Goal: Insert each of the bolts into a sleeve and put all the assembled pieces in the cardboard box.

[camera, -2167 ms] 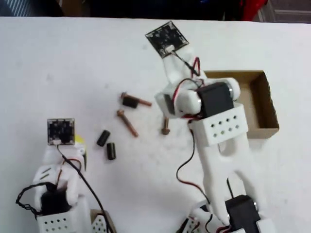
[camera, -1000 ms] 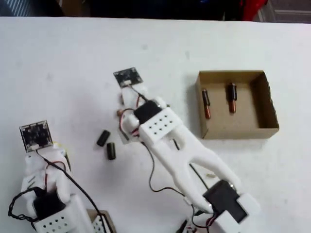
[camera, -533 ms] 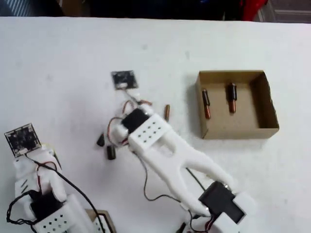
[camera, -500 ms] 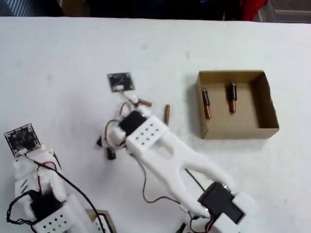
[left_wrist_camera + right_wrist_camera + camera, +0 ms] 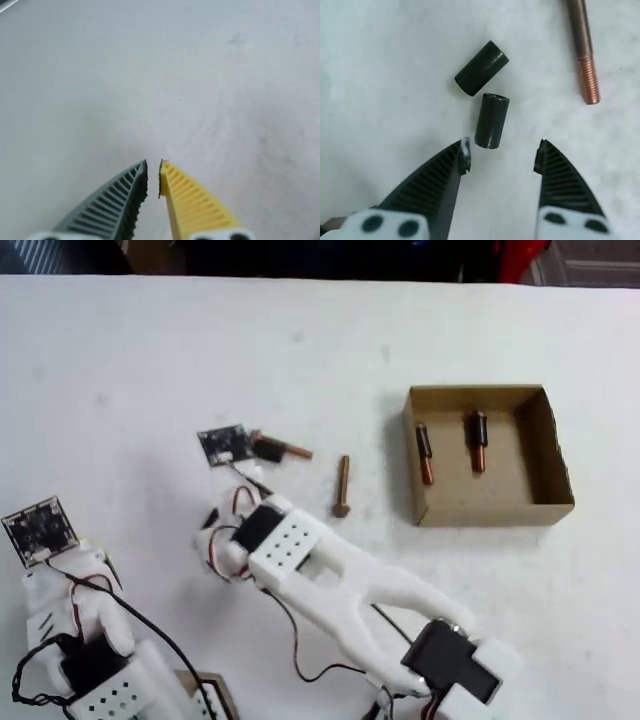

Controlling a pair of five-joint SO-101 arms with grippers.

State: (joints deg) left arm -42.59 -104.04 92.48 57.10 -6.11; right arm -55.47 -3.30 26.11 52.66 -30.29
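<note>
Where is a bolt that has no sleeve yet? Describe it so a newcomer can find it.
Start at the cardboard box. On the table just left of it lies a copper bolt. Unlike the two in the box, it carries no black sleeve.

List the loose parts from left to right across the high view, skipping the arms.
Bolt beside a loose sleeve → bare bolt → assembled piece → second assembled piece, both pieces inside the cardboard box.

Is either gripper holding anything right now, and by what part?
Nothing is held. The right gripper is open beside a loose black sleeve; the left gripper is shut and empty.
</note>
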